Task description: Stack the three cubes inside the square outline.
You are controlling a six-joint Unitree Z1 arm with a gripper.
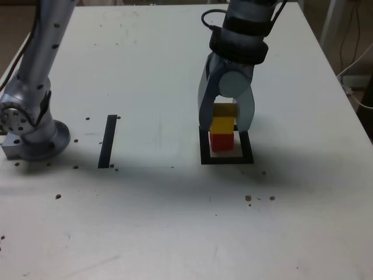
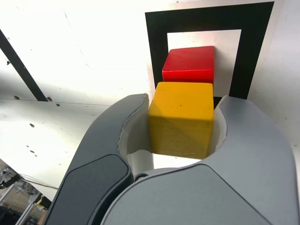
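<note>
One cube point(image 1: 222, 125) is sitting on another point(image 1: 221, 142) inside the square outline point(image 1: 227, 158); the tape strip point(image 1: 108, 141) is lying well apart toward the exterior view's left.

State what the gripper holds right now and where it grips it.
The gripper holds the yellow cube, clamped by two opposite side faces, above the red cube in the square outline.

The exterior camera is sitting high off the arm, looking down and across the white desk point(image 1: 175, 221) from its near edge toward 12 o'clock, far enough back to be taking in most of the desk. The wrist camera is riding just behind the claw point(image 2: 183, 115), pointing down past it from very near. Both views are sharing the claw point(image 1: 226, 123), the square outline point(image 1: 227, 158) point(image 2: 157, 51) and the straight tape strip point(image 1: 108, 141) point(image 2: 18, 68).
</note>
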